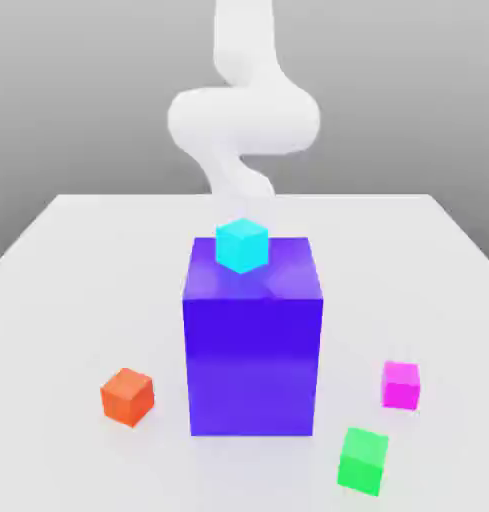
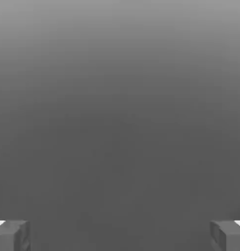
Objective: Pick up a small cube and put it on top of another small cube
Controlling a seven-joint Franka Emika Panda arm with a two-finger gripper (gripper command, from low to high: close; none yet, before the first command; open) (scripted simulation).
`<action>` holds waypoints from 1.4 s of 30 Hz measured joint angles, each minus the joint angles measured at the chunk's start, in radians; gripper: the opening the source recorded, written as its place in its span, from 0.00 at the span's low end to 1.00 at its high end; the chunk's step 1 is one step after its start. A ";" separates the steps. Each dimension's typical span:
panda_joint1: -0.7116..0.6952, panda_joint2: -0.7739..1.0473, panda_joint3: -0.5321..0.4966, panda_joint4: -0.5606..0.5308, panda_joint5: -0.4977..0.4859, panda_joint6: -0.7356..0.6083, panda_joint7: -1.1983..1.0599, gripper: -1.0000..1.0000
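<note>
Grey, featureless backdrop rises behind a pale tabletop [image 1: 78, 260] that spreads toward the camera in the exterior view. At the middle of the tabletop stands a tall blue-purple block [image 1: 252, 350], and on its top face, toward the far edge, sits a small cyan cube [image 1: 240, 245], turned so one corner faces the camera. The small magenta cube [image 1: 400, 384] rests on the tabletop at the exterior view's right of the block, apart from it and touching nothing else. Just nearer the camera from it lies a small green cube [image 1: 363, 459], close by but not in contact. A small orange cube [image 1: 127, 396] sits on the tabletop at the exterior view's left of the block, well apart from the other small cubes. Behind the block the white arm [image 1: 243, 115] curls upward and out of the frame. In the hand view the gripper [image 2: 120, 235] looks out on plain grey, its two fingertips [image 2: 11, 235] standing wide apart at opposite edges of the picture with nothing held between them.
</note>
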 joint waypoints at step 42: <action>0.274 0.805 0.287 -0.419 -0.115 0.510 0.804 0.00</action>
